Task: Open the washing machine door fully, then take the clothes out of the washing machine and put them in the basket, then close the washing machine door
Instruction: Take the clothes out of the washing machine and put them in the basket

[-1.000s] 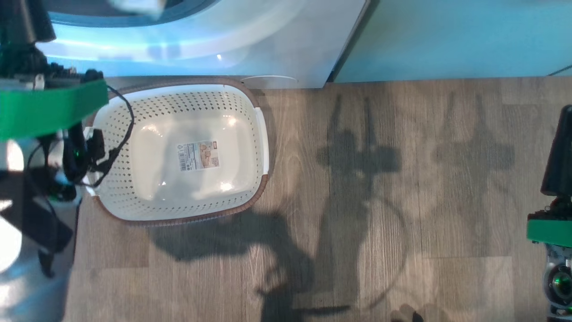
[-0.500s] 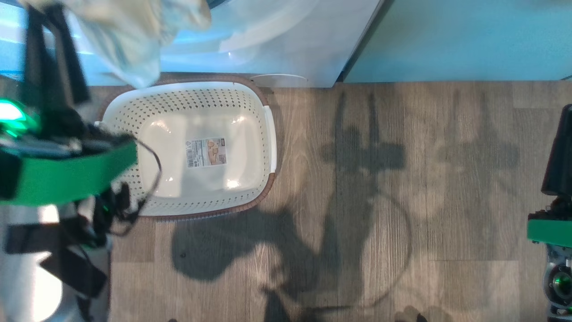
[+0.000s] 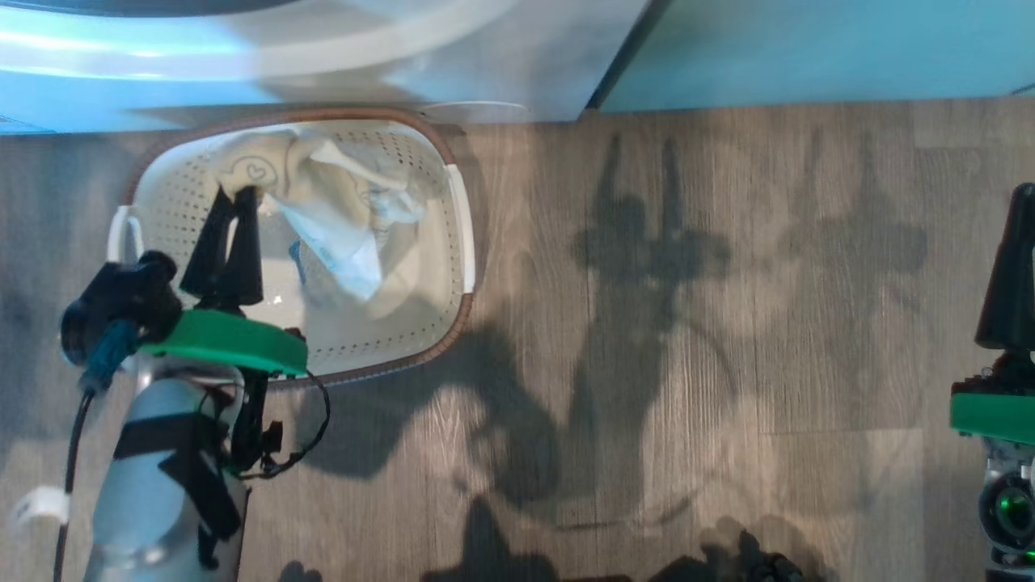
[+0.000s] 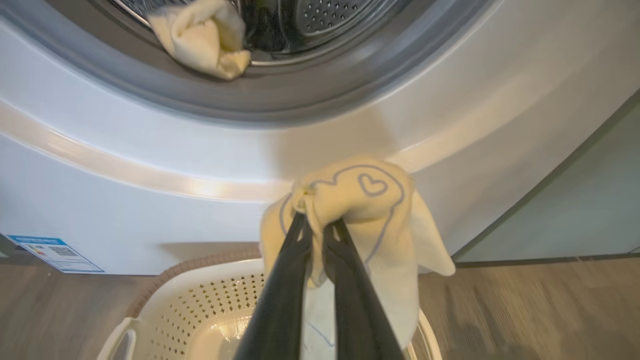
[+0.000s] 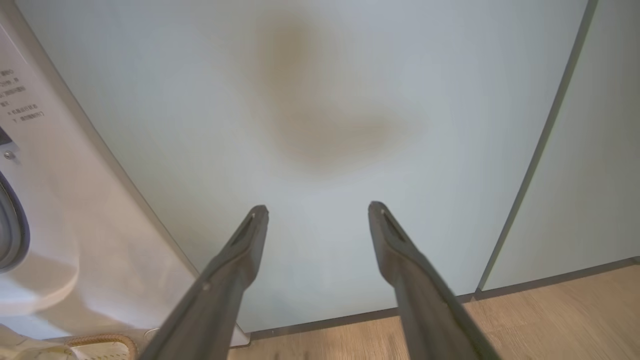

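My left gripper point(image 3: 234, 196) is shut on a pale yellow garment point(image 4: 360, 195) with a heart print. The garment point(image 3: 323, 194) hangs over and into the cream basket point(image 3: 461, 218), which stands on the floor against the white washing machine point(image 3: 323, 56). In the left wrist view the gripper point(image 4: 320, 222) holds the bunched cloth just in front of the machine's front panel point(image 4: 150, 150). A second cream garment point(image 4: 205, 35) lies on the grey ring of the drum. My right gripper point(image 5: 317, 208) is open and holds nothing, far right point(image 3: 1023, 198). The washing machine door is out of view.
Pale green cabinet panels point(image 5: 325, 100) stand to the right of the machine point(image 5: 50, 225). Wood-look floor point(image 3: 687, 323) stretches between the basket and the right arm. A blue label point(image 4: 55, 252) sits low on the machine's front.
The left gripper has come down from the drum with the garment, which now hangs into the basket. The head camera has shifted. The right arm has stayed still.
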Available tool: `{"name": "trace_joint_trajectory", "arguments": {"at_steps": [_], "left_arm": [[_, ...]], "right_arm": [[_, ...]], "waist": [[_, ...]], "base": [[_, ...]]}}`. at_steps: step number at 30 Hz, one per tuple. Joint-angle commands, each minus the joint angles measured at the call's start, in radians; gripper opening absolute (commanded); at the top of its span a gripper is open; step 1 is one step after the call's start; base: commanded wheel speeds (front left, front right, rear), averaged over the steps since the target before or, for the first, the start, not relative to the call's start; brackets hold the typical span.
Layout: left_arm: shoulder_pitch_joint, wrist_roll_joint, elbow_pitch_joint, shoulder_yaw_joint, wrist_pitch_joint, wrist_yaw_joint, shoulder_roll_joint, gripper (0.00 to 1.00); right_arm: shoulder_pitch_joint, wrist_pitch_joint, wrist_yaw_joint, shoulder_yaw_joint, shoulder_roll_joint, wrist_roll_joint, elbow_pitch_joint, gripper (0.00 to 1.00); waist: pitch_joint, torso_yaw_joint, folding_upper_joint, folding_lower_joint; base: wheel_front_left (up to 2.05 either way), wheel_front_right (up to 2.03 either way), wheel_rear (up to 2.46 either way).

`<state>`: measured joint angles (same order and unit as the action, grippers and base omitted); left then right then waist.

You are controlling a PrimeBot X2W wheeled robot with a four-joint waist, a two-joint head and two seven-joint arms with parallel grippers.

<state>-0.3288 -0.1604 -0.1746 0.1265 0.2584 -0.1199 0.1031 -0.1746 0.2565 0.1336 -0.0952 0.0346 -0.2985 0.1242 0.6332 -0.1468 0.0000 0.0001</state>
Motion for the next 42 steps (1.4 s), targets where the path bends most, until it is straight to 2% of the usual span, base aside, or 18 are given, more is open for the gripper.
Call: {"name": "trace_joint_trajectory", "arguments": {"at_steps": [1,3,10,14,20,21,23,33,39,42], "left_arm": [[-0.030,-0.008,-0.036,0.022,0.003,-0.004,0.029,0.00],[-0.046,-0.011,-0.085,0.018,0.003,-0.006,0.033,0.00],[-0.194,-0.047,-0.487,-0.046,0.003,-0.010,0.069,0.00],[-0.290,-0.109,-0.689,-0.087,-0.036,-0.010,0.085,0.00],[-0.396,-0.186,-0.861,-0.125,-0.086,-0.011,0.105,0.00],[-0.410,-0.198,-0.884,-0.128,-0.100,-0.011,0.105,0.24],[-0.431,-0.212,-0.917,-0.137,-0.106,-0.011,0.107,1.00],[-0.444,-0.260,-0.968,-0.203,-0.031,-0.011,0.107,1.00],[-0.400,-0.277,-0.907,-0.236,0.001,-0.011,0.099,1.00],[-0.357,-0.270,-0.815,-0.225,0.003,-0.011,0.100,1.00]], "right_arm": [[-0.014,0.005,-0.003,0.019,0.016,-0.008,0.036,1.00],[-0.016,0.005,-0.003,0.020,0.016,-0.010,0.036,1.00],[-0.038,0.005,-0.003,0.039,0.016,-0.026,0.038,1.00],[-0.047,0.005,-0.003,0.050,0.016,-0.037,0.037,1.00],[-0.056,0.005,-0.003,0.054,0.016,-0.047,0.037,1.00],[-0.057,0.005,-0.003,0.053,0.016,-0.048,0.037,1.00],[-0.059,0.005,-0.003,0.051,0.016,-0.049,0.038,1.00],[-0.063,0.005,-0.003,0.035,0.016,-0.039,0.032,1.00],[-0.051,0.005,-0.003,0.018,0.016,-0.010,0.034,1.00],[-0.041,0.005,-0.003,0.012,0.016,0.010,0.038,1.00]], "waist": [[0.024,-0.015,0.0000,-0.0001],[0.032,-0.018,0.0000,-0.0001],[0.088,-0.047,0.0000,-0.0001],[0.115,-0.063,0.0000,-0.0001],[0.142,-0.078,0.0000,-0.0001],[0.145,-0.078,0.0000,-0.0001],[0.150,-0.079,0.0000,-0.0001],[0.132,-0.057,0.0000,-0.0001],[0.081,-0.015,0.0000,-0.0001],[0.045,0.010,0.0000,-0.0001]], "base": [[0.00,0.00,0.00],[0.00,0.00,0.00],[0.00,0.00,0.00],[0.00,0.00,0.00],[0.00,0.00,0.00],[0.00,0.00,0.00],[0.00,0.00,0.00],[0.00,0.00,0.00],[0.00,0.00,0.00],[0.00,0.00,0.00]]}}
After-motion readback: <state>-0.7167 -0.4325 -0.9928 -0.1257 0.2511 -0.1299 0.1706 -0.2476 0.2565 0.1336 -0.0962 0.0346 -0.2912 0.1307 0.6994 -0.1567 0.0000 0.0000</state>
